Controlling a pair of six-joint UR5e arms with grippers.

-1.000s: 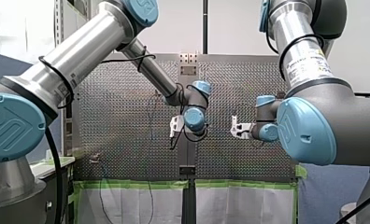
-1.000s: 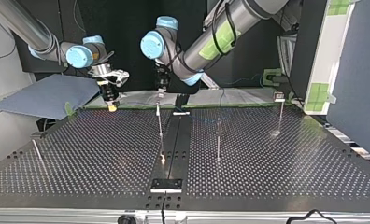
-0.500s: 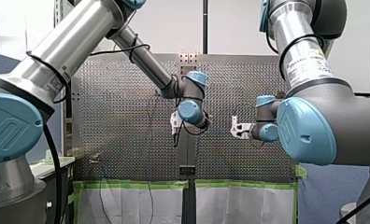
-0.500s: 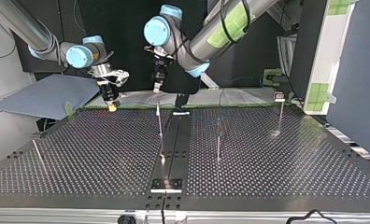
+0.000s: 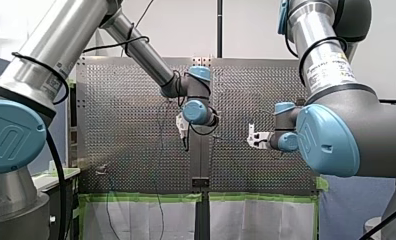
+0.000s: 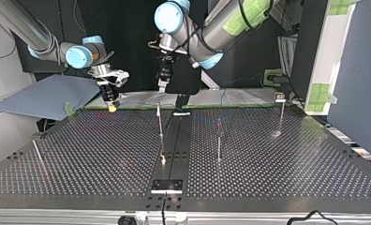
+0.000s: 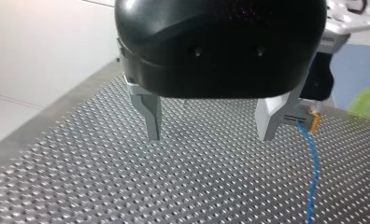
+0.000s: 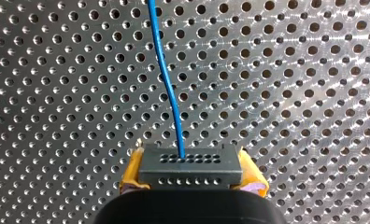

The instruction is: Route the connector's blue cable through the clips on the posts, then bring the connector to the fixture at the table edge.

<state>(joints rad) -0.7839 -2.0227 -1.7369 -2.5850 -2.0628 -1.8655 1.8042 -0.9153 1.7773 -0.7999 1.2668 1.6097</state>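
Your left arm (image 5: 136, 47) comes into the front view from 10 o'clock and ends near the centre, bent at the wrist (image 5: 195, 111). In the top view the left tool (image 6: 162, 85) points to 6 o'clock. Its two metal fingers (image 7: 151, 116) stand wide apart with nothing between them. Your right arm (image 6: 22, 26) enters the top view from 10 o'clock. The right tool (image 6: 112, 106) also points to 6 o'clock, its yellow pads (image 8: 132, 170) clamped on the connector (image 8: 191, 164).

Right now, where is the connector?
The connector is clamped in my right gripper, between its yellow pads, at the top view's left over the far edge of the perforated table, its blue cable trailing away.
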